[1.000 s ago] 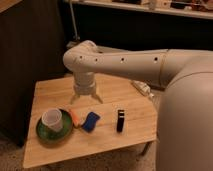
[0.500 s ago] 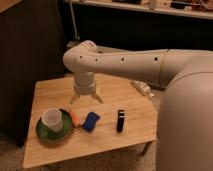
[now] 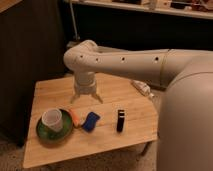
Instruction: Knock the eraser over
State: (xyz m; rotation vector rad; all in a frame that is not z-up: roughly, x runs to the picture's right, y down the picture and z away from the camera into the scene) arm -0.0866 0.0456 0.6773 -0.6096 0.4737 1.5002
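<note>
The eraser (image 3: 120, 120) is a small narrow black block with a pale mark near its top end, on the wooden table (image 3: 50, 95) right of centre. My gripper (image 3: 87, 98) hangs from the pale arm above the table's middle, fingers pointing down and spread apart, open and empty. It is to the left of and behind the eraser, a clear gap away. A flat blue piece (image 3: 90, 121) and a small orange thing (image 3: 74, 117) lie just in front of the gripper.
A white cup (image 3: 52, 119) stands on a green plate (image 3: 44, 132) at the front left. A pale object (image 3: 142, 88) lies at the table's far right edge. My large arm body fills the right side. A dark wall stands behind.
</note>
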